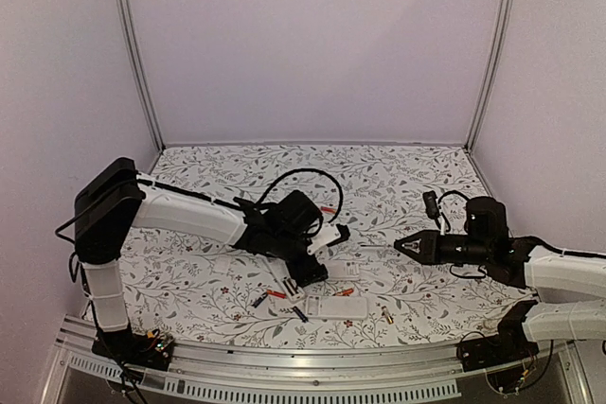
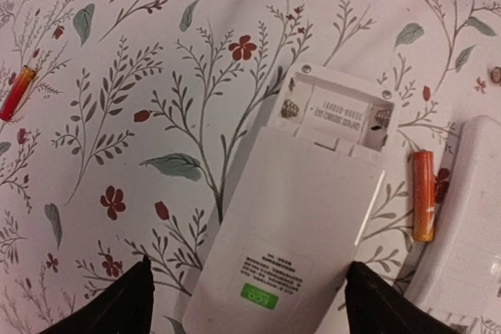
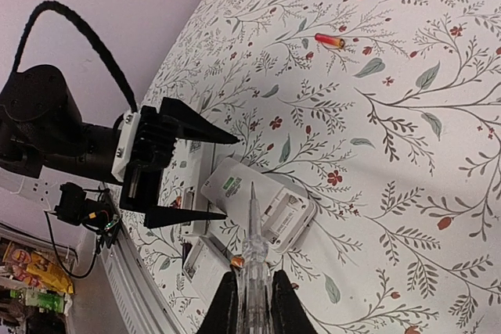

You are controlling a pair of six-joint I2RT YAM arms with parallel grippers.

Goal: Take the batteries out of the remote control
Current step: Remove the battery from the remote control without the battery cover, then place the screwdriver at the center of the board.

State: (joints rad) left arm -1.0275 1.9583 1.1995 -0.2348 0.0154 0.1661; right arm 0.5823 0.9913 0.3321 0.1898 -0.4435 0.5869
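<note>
A white remote control lies back up, its battery bay uncovered and showing bare contacts and a printed label. My left gripper is open, one black finger on each side of the remote's near end, the left finger clear of it. An orange battery lies beside the remote, and a red one lies further off. My right gripper is shut on a clear stick tool whose tip points over the remote. In the top view the left gripper faces the right gripper.
A second white remote lies just right of the orange cell, also the second remote near the front edge. Loose batteries dot the floral cloth, one red battery further back. Frame posts stand at the rear corners.
</note>
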